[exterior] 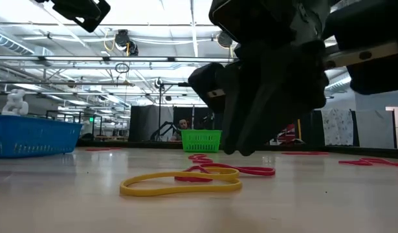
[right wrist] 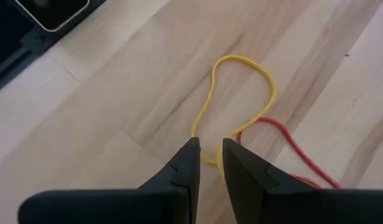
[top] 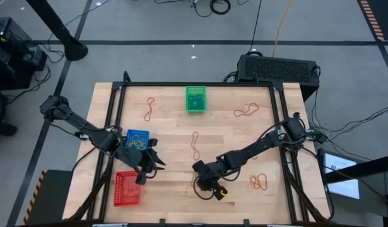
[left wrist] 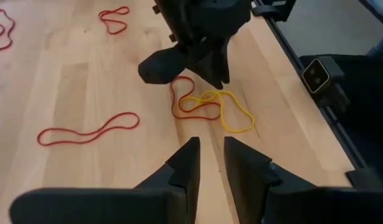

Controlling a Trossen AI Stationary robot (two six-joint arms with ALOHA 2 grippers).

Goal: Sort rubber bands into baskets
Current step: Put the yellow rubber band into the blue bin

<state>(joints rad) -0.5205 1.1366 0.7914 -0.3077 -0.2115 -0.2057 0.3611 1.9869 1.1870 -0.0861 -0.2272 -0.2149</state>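
Bench: pale wood bench point(top: 175, 135), bands scattered for sorting.
Right claw point(right wrist: 207, 163): low over the yellow rubber band point(right wrist: 241, 93), fingers a narrow slit apart, astride its strand, nothing lifted; seemingly lined up to pinch.
Left claw point(left wrist: 210, 163): narrow gap, empty, waiting by the blue basket point(top: 137, 138).
Red rubber band point(left wrist: 190, 106): tangled with the yellow.

Three baskets point(top: 195, 99) point(top: 137, 139) point(top: 128, 188) sitting upper centre and lower left; rubber bands point(top: 195, 144) lying scattered centre and right on table point(top: 175, 129).
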